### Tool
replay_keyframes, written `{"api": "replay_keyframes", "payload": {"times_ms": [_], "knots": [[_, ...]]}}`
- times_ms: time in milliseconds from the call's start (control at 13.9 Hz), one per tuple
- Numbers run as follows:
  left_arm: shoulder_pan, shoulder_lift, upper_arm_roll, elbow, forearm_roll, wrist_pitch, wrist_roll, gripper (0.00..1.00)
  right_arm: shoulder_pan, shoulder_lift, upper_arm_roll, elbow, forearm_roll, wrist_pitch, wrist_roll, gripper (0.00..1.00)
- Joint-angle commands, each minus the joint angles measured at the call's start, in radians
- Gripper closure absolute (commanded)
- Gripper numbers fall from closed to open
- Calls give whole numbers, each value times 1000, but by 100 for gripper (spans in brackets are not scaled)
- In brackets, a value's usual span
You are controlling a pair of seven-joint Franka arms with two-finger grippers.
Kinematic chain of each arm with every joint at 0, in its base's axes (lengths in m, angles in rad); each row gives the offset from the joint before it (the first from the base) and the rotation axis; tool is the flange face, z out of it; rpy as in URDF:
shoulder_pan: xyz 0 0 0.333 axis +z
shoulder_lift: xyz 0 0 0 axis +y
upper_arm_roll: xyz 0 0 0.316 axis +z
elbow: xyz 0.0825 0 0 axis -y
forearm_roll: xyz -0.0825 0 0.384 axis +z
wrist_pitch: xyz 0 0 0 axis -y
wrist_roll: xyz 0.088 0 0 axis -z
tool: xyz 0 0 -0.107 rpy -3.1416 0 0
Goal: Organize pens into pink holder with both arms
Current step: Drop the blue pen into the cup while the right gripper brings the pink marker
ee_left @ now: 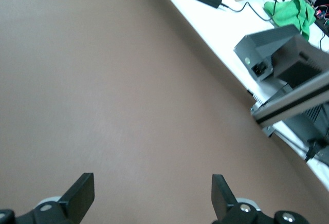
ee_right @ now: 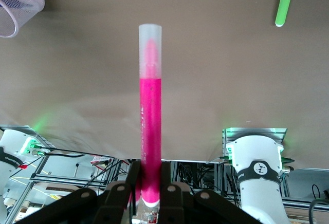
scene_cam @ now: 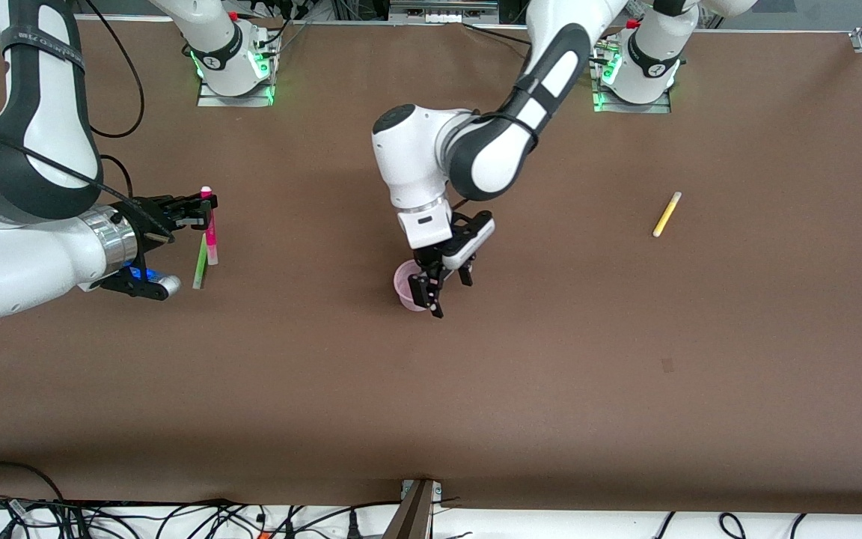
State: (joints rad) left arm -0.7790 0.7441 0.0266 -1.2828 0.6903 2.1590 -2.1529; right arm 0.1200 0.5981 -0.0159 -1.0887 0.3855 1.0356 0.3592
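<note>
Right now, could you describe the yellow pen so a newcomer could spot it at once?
Look toward the left arm's end of the brown table. The yellow pen lies alone there, away from both grippers. It is the only yellow one, and no other pen lies near it.

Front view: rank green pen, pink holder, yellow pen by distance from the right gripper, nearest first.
From the right gripper, which grips the magenta pen:
1. Green pen, on the table just beside it.
2. Pink holder, mid-table under the left gripper.
3. Yellow pen, toward the left arm's end.
</note>
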Motion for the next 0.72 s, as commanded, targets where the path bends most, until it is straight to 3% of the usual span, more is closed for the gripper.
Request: {"api": "replay_keyframes", "payload": {"times_ms": [0, 361, 649], "knots": [[72, -113, -11, -21, -160, -18, 218, 0, 1, -3, 14, 6, 51, -9, 87, 100], [249, -320, -11, -50, -530, -190, 736, 0, 70, 28, 17, -2, 231, 121, 393, 100], [426, -425, -13, -52, -724, -388, 1175, 0, 148, 90, 17, -7, 400, 309, 613, 100]]}}
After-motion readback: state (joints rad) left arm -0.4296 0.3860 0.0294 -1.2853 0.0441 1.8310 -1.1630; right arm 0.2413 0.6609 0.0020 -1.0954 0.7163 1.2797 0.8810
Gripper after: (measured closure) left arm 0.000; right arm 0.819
